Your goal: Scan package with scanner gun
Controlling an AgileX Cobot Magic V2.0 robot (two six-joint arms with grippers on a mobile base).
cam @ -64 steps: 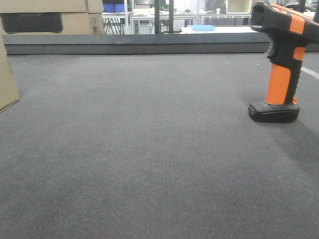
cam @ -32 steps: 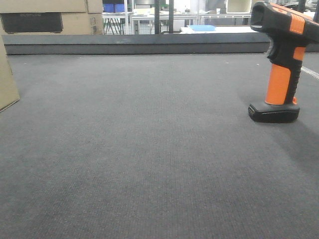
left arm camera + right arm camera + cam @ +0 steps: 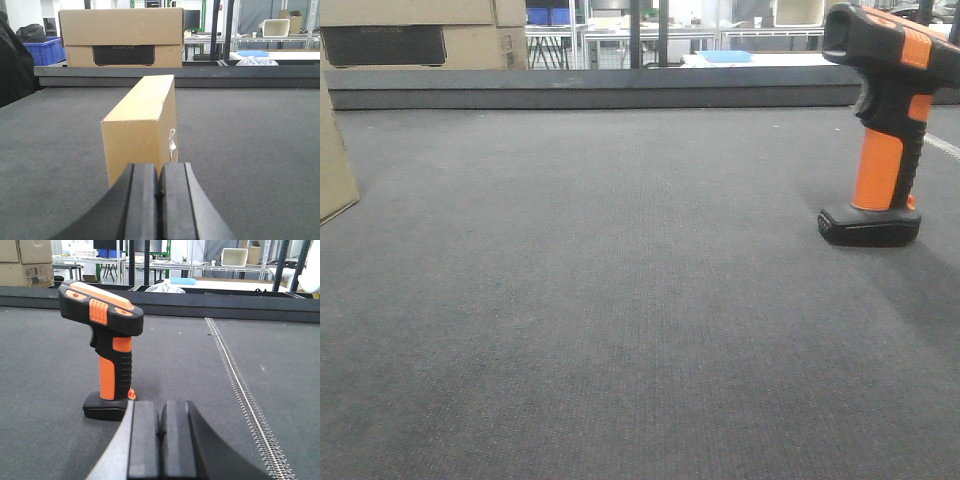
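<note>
The scanner gun [image 3: 885, 120], black with an orange handle, stands upright on its flat foot at the right of the grey mat. In the right wrist view it [image 3: 107, 350] stands just ahead and left of my right gripper [image 3: 160, 412], which is shut and empty. The package [image 3: 142, 125], a plain tan cardboard box with a bit of white label at its right edge, stands straight ahead of my left gripper [image 3: 160, 172], which is shut and empty. In the front view only a corner of the package [image 3: 335, 160] shows at the left edge. Neither gripper shows in the front view.
A carton with a black rectangular panel [image 3: 122, 42] stands behind the raised back edge of the mat [image 3: 590, 90]. A blue crate [image 3: 42, 50] and shelving stand beyond. A metal zipper-like strip [image 3: 240, 390] runs along the mat right of the scanner.
</note>
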